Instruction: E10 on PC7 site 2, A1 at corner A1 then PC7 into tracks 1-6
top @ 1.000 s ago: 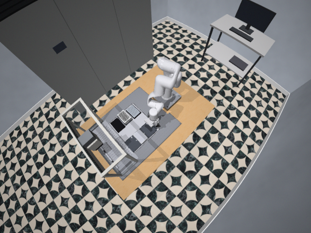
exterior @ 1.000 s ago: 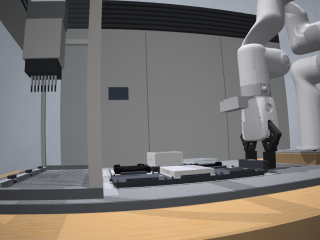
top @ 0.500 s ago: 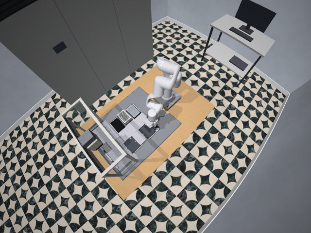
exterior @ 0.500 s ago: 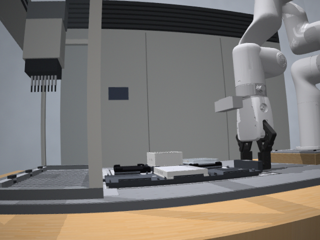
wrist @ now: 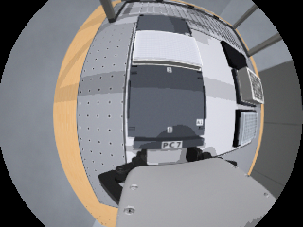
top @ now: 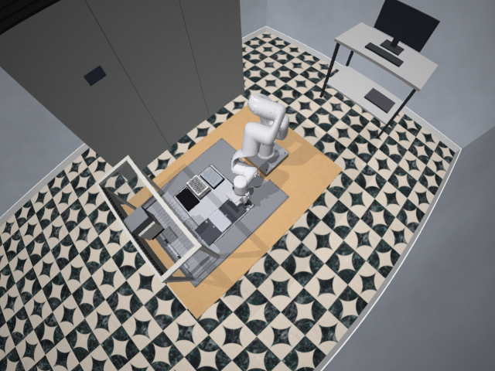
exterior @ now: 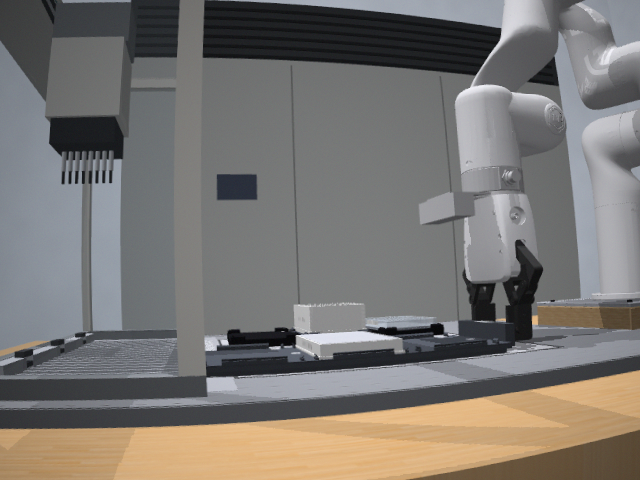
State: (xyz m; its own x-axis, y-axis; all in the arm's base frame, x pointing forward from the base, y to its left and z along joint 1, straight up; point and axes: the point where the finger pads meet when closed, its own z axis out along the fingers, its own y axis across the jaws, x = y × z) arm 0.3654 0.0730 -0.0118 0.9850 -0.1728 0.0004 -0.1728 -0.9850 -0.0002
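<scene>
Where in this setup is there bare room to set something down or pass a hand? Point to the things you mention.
The perforated deck (wrist: 97, 101) beside the carrier's long side, away from the nests, is bare, as is the wooden table's (top: 319, 159) outer corner beyond the arm's base. Crowded: the nest row, with two plates and one empty nest, and the carrier's handle end, where the gripper (exterior: 501, 322) (wrist: 167, 152) stands.

Carrier PC7 (top: 207, 233) (exterior: 434, 351) (wrist: 166, 101) slid nearer the rails (top: 162, 213) (exterior: 103, 386) (wrist: 208, 20), white plate (top: 220, 220) (exterior: 348, 342) (wrist: 167, 47) moved along with it, arm (top: 255, 137) (exterior: 485, 129) shifted likewise
</scene>
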